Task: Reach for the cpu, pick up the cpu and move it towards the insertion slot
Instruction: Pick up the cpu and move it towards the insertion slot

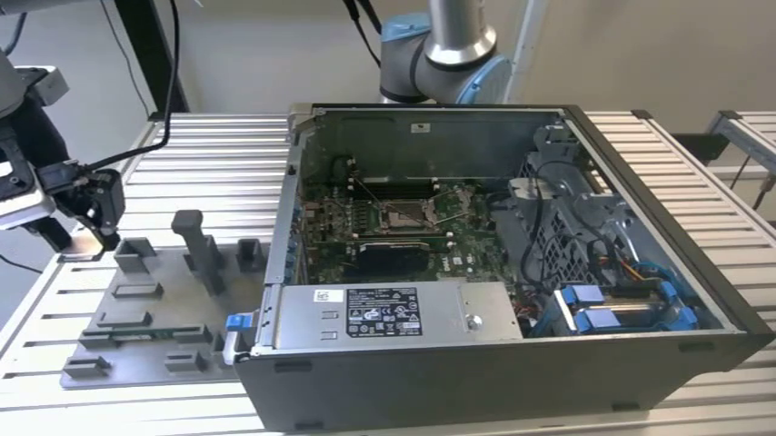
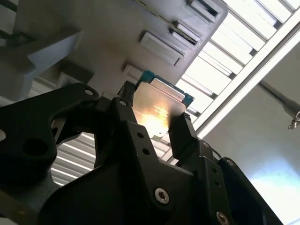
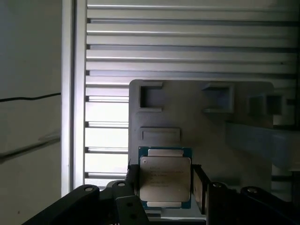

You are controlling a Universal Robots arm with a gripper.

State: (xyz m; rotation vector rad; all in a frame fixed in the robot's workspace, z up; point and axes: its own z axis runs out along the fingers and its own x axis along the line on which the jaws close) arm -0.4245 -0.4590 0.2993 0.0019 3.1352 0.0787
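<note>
The one pincer [image 3: 166, 182] is clamped on one cpu [image 3: 165, 176], two fingers [image 3: 199, 186] flanking it, at the single grey fixture [image 3: 206, 126].

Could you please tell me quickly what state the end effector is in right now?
End effector: closed, holding the cpu.

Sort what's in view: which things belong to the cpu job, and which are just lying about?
Job in hand:
cpu, held in the claw
insertion slot on the green motherboard

Lying about:
grey fixture with its recesses
computer case
black rectangle on the board
labelled metal box
slatted table
</note>
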